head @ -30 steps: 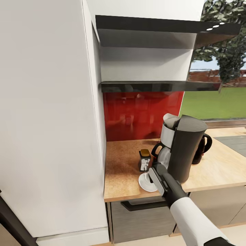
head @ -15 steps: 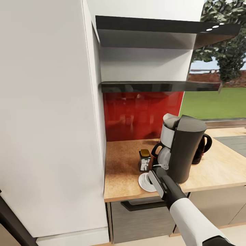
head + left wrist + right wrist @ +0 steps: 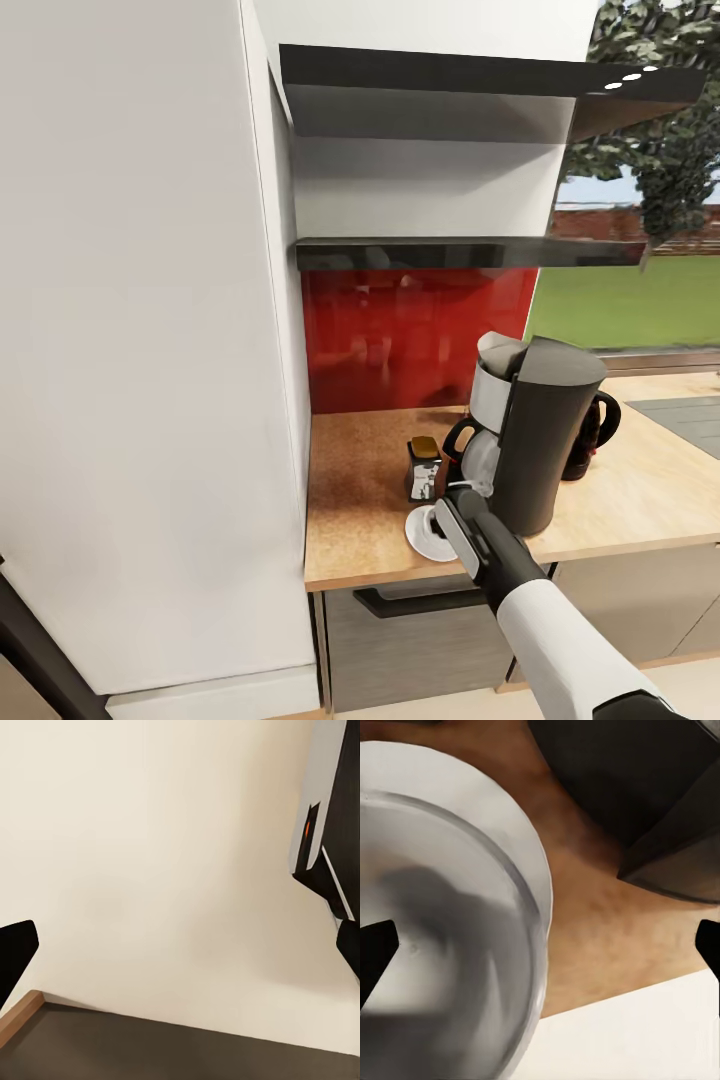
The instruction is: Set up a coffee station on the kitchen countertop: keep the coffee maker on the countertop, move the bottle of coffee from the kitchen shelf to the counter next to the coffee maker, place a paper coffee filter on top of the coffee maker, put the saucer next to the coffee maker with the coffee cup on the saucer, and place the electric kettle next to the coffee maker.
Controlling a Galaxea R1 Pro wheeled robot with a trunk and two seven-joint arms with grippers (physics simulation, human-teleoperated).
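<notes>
The right tool (image 3: pixel 447 515) is hanging low over the saucer (image 3: pixel 425 540), which is lying near the front edge of the table (image 3: pixel 370 500). The coffee cup (image 3: pixel 428 521) is sitting on the saucer, mostly covered by the tool in the head view; in the right wrist view its white rim (image 3: pixel 529 881) is looming large between the two dark fingertips (image 3: pixel 375 952), which are standing spread apart at either side with nothing pinched between them. Whether the fingers are touching the cup cannot be told.

The bottle of coffee (image 3: pixel 424 468) is standing on the table just behind the saucer and just beside the coffee maker (image 3: pixel 540 440), on its left in the head view. The paper coffee filter (image 3: pixel 497 352) is resting on top of the coffee maker. The electric kettle (image 3: pixel 590 432) is standing behind the coffee maker on its other side, partly hidden by it. The kitchen shelf (image 3: pixel 460 252) is running above the red backsplash (image 3: pixel 400 335).

The left tool (image 3: pixel 180 945) is facing a plain cream surface, its fingertips (image 3: pixel 15 952) showing wide apart at the edges of the left wrist view.
</notes>
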